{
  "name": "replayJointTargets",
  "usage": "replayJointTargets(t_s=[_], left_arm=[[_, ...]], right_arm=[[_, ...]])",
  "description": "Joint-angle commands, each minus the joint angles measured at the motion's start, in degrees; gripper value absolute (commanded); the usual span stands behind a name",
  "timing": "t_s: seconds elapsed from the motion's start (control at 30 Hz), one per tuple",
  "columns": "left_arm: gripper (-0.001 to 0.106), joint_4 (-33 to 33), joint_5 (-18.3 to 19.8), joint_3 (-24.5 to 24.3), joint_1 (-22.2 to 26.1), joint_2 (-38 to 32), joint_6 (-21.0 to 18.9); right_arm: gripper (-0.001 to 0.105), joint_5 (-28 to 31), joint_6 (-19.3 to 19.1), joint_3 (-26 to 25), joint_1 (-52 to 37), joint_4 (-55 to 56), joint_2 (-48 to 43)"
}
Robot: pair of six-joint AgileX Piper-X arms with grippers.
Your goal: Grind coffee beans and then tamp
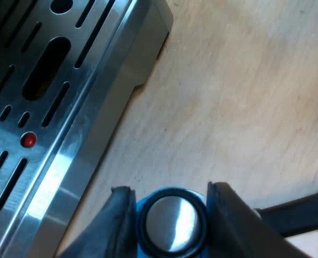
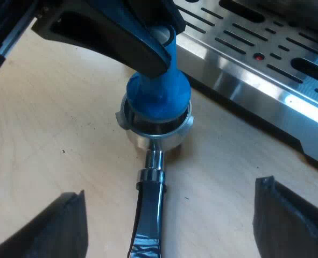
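Your left claw (image 1: 171, 189) pinches the blue round-topped tamper (image 1: 172, 226), just above the metal holder (image 2: 159, 141) on the pale wooden surface (image 2: 51, 134): press straight down, level. Your right claw (image 2: 169, 196) hangs spread over its dark handle (image 2: 149, 215).

No text, label, brand, number or sign can be read anywhere: not on the espresso machine (image 1: 67, 140), the blue tamper (image 2: 159, 99), the metal holder (image 2: 157, 137) or the tabletop (image 1: 245, 107)

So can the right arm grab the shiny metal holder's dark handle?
Probably yes: the right gripper hangs open over the dark handle, nothing between. The left gripper and blue tamper sit at the cup end of the metal holder.
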Motion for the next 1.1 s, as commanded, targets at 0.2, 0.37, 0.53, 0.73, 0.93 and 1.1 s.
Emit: replayJointTargets(t_s=[0.2, 0.37, 0.53, 0.73, 0.93, 1.1], left_arm=[[0.006, -0.64, -0.53, -0.44, -0.11, -0.30, 0.46], [0.006, -0.85, -0.53, 0.81, -0.11, -0.30, 0.46], [0.006, -1.05, 0.36, 1.97, -0.11, 1.91, 0.46], [0.006, -1.90, 0.34, 1.93, -0.11, 4.28, 0.46], [0.006, -1.89, 0.34, 2.83, -0.11, 4.99, 0.46], [0.006, -1.89, 0.34, 4.69, -0.11, 4.99, 0.46]], right_arm=[[0.066, 0.24, -0.19, -0.13, -0.26, -0.78, 0.01], [0.066, 0.24, -0.19, -0.13, -0.26, -0.78, 0.01], [0.066, 0.24, 0.09, -0.13, -0.26, -0.78, 0.01], [0.066, 0.24, 0.24, -0.13, -0.26, -0.78, 0.01], [0.066, 0.24, 0.24, -0.13, -0.26, -0.78, 0.01], [0.066, 0.35, 0.24, -0.13, -0.26, -0.78, 0.01]])
